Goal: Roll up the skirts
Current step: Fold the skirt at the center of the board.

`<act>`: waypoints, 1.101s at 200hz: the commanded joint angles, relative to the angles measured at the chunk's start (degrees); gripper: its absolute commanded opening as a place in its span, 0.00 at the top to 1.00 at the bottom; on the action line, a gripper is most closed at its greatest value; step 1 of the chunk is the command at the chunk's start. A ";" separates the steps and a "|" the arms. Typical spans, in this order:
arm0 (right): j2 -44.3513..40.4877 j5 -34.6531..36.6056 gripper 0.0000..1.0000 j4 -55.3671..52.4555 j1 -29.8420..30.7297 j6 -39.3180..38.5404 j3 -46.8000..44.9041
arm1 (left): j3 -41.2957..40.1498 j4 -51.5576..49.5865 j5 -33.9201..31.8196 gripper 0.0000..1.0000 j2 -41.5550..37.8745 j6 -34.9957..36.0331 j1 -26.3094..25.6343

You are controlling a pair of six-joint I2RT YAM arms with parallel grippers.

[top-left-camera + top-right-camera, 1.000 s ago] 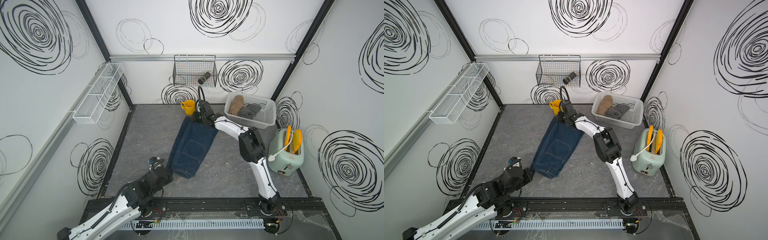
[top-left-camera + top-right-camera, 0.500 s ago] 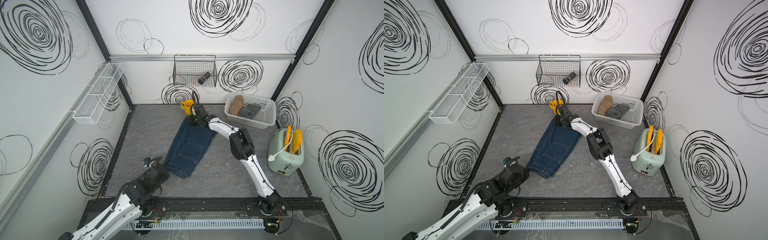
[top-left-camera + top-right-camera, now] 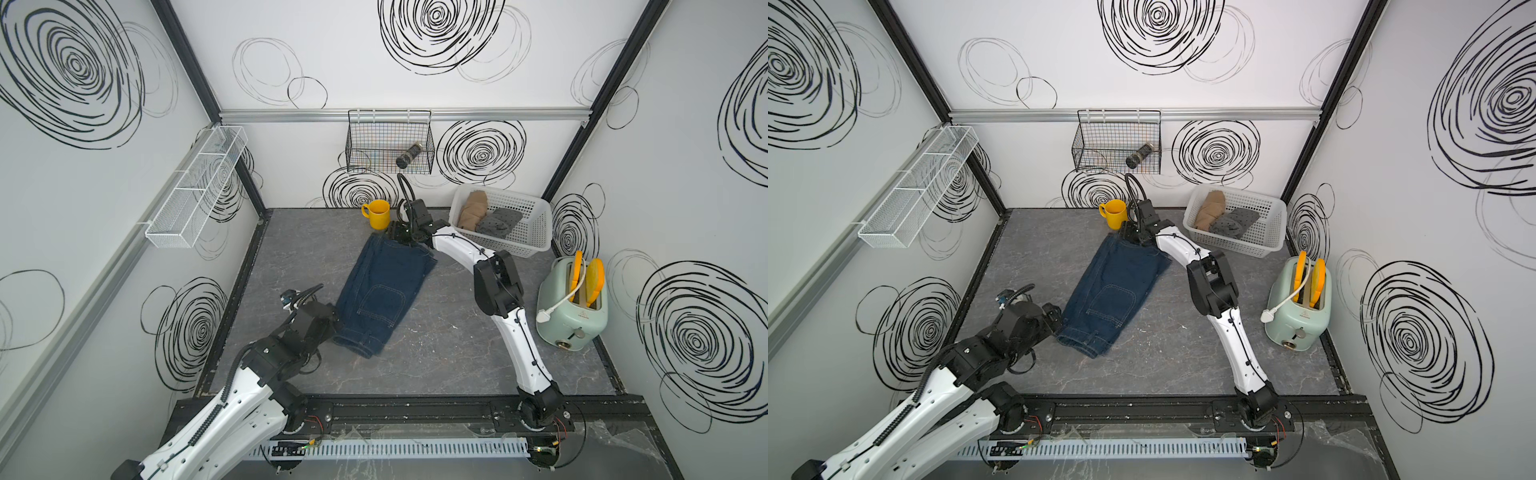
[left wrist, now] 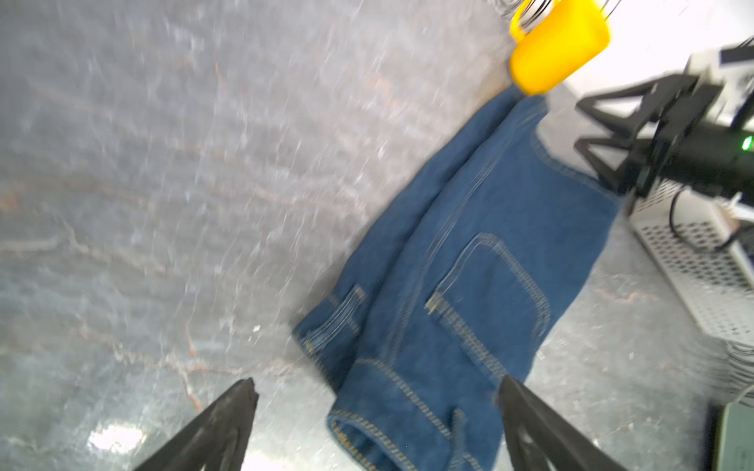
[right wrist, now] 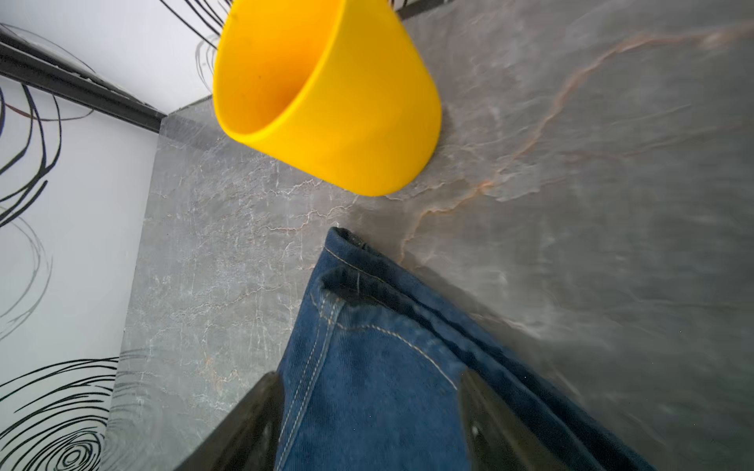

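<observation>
Far left, a white wire-mesh shelf [image 3: 195, 187], long and narrow, hangs on the left wall. Below it my left gripper [image 4: 377, 389] sits low over the grey veined stone-look table [image 3: 449, 349], near-left. Its black tapered fingers are spread wide with nothing pinched. The near hem of the denim skirt [image 3: 384, 291] lies between and just past the tips. That skirt is spread flat mid-table, unrolled, a long dark-blue panel running near to far. One long edge is folded over, and a curved pocket in pale heavy stitching faces up. Just past its far end stands a glossy yellow mug [image 3: 379, 214], tapered, handle to the left. Above it a black wire basket [image 3: 388, 141] hangs on the back wall, holding a dark cylinder. My right gripper [image 5: 369, 381] is at the skirt's far end. Its fingers stand apart on either side of the denim, not clamped; I cannot tell whether they touch the cloth. Further right is a white perforated plastic basket [image 3: 528, 232]. It holds the tan skirt [image 3: 473, 208], bundled into a soft roll, and beside it the dark grey dotted skirt [image 3: 498, 220], also bunched. Near-right stands a rounded mint-green toaster [image 3: 571, 307].
</observation>
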 commanded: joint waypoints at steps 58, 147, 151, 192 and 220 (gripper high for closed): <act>-23.01 -0.83 0.20 0.44 -6.81 -8.19 -32.98 | 1.72 7.85 26.66 0.04 17.91 18.67 5.92; -16.85 -6.87 0.15 0.96 -9.24 -12.81 -29.10 | -14.95 19.15 34.88 0.03 6.98 4.88 12.63; -16.35 -6.86 0.15 1.14 -9.26 -12.80 -28.73 | -15.35 19.79 34.95 0.01 7.34 4.86 12.61; -10.81 -7.09 0.47 -0.51 -9.30 -14.36 -23.12 | -17.78 24.38 31.11 0.63 5.95 5.51 13.08; -11.97 -6.04 0.74 1.65 -9.45 -14.57 -25.22 | -12.92 23.48 26.60 0.98 6.42 10.23 12.68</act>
